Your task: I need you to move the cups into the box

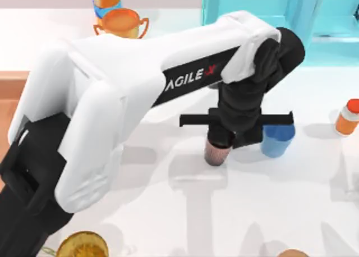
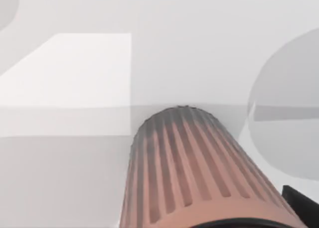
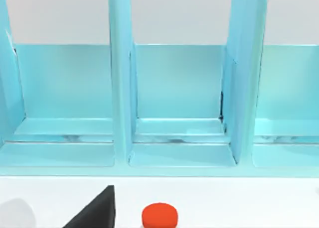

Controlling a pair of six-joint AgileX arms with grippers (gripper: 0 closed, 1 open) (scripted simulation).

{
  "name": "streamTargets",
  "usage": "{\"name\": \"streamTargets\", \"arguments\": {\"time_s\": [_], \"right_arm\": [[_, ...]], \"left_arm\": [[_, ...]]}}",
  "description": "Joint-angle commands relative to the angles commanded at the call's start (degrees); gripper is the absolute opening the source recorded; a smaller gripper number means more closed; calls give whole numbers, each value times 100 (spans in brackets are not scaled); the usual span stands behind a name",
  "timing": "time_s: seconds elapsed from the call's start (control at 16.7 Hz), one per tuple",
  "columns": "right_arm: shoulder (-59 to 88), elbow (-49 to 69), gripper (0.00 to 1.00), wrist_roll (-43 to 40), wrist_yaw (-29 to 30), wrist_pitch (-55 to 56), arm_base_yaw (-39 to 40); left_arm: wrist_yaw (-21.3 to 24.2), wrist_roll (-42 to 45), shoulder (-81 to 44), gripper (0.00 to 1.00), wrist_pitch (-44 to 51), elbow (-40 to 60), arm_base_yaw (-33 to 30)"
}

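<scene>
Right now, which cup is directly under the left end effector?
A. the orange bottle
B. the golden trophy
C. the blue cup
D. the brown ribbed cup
D: in the top view the left end effector sits over the brown ribbed cup, while the blue cup stands beside it, apart.

Pretty clearly a rendered sim tabletop, not any real kitchen or lab: flat glossy white table point(image 1: 168, 212) with soft fake shadows and nothing around it but plain pale backdrop. The stuff scattered on it is random test clutter, like a turquoise cabinet point(image 3: 174, 103) with open bays, a golden-orange trophy point(image 1: 122, 22), an orange-capped bottle point(image 1: 348, 116) and 2 little cups, brown cup point(image 1: 217, 152) and blue cup point(image 1: 277, 140). The white arm point(image 1: 185, 60) with AGILEX lettering stretched across it says robot manipulation test bench more than anything lived-in.
</scene>
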State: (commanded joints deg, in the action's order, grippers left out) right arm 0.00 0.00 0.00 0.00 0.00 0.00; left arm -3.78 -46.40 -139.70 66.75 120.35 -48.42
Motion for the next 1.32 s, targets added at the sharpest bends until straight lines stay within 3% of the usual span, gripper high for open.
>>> {"name": "streamTargets", "arguments": {"time_s": [0.42,0.9,1.32], "right_arm": [[0,0,100,0,0,0,0],[0,0,100,0,0,0,0],[0,0,100,0,0,0,0]], "left_arm": [[1,72,83,0,62,-65,7],[38,850,1780,0,824,-903,822],[69,1002,1945,0,954,-998,964]]}}
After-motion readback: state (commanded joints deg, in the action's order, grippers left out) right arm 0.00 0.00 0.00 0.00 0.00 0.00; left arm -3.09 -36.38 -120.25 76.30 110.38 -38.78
